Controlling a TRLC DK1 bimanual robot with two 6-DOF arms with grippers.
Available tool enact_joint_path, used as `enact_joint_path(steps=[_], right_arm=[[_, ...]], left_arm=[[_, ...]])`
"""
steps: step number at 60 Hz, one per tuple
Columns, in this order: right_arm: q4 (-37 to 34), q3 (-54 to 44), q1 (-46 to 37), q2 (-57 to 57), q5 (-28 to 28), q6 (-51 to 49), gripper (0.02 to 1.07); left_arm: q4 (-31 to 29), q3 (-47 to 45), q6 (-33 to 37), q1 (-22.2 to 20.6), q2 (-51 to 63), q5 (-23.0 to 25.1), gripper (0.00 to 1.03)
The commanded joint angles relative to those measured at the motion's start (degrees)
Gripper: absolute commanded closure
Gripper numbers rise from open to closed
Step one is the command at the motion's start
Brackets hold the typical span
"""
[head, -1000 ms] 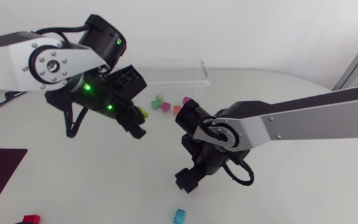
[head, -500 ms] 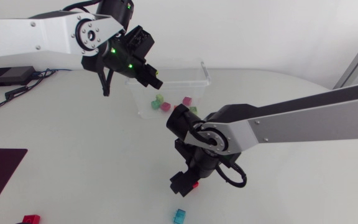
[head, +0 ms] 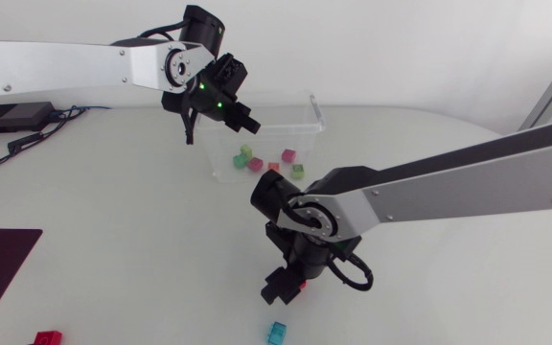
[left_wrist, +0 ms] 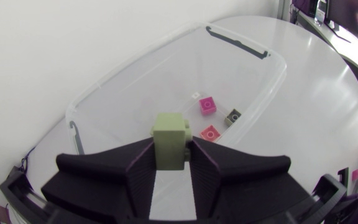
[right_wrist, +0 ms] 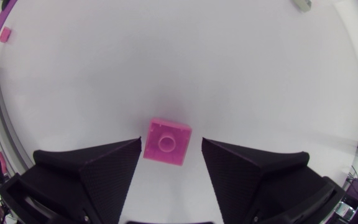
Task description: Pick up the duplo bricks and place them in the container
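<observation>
L gripper [left_wrist: 170,157] clamped on pale-green brick [left_wrist: 169,138] above clear container [left_wrist: 253,55]: release low, well inside walls. R gripper [right_wrist: 171,148] fingers apart, straddling pink brick [right_wrist: 166,142]: centre, then close squarely.

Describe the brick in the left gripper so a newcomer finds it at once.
Find the clear plastic container at the far side of the table. The left gripper hangs over it, shut on a pale green duplo brick. Unlike the pink brick lying on the container's floor, it is held in the air.
</observation>
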Motion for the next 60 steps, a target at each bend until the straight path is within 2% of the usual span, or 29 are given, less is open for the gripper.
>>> enact_joint_path(steps=[1, 2, 4, 8, 10, 16, 28, 45, 54, 60], right_arm=[[0.61, 0.66, -0.61, 1.42, 0.33, -1.05, 0.59], [0.7, 0.66, -0.7, 1.42, 0.33, -1.05, 0.62], [0.88, 0.48, -0.7, 1.24, 0.33, -1.14, 0.64], [0.88, -0.04, -0.7, 0.89, 0.33, -1.23, 0.65], [0.88, -0.48, -0.7, 0.45, 0.42, -1.32, 0.66], [0.96, -1.71, -1.32, -2.54, 0.42, -1.67, 0.71], [-1.58, -1.1, -7.82, -11.41, 0.33, -4.3, 0.72], [-2.38, 7.16, -17.14, -16.34, -1.96, -7.82, 0.72], [0.96, 11.73, -18.63, -16.07, -2.22, -7.99, 0.72], [3.78, 13.84, -19.34, -15.37, -1.87, -7.99, 0.72]], left_arm=[[-0.05, 2.17, -1.94, 0.72, 2.46, -0.08, 0.69], [-0.05, 2.17, -1.94, 0.72, 2.46, -0.08, 0.64], [-0.05, 2.17, -1.94, 0.81, 2.46, -0.08, 0.48], [-0.05, 2.08, -1.85, 0.99, 2.46, -0.43, 0.12], [-0.05, 2.08, -1.85, 1.16, 2.37, -0.61, 0.05], [-0.22, 1.56, -1.94, 1.34, 0.88, -0.61, 0.05], [-3.3, -3.01, -1.32, 0.64, -6.94, -0.61, 0.05], [-8.48, -13.74, 2.1, -2.53, -21.62, -0.61, 0.05], [-10.94, -20.15, 5.27, -5.87, -27.95, 0.18, 0.05], [-12.35, -25.25, 7.99, -7.27, -31.2, 3.61, 0.05]])
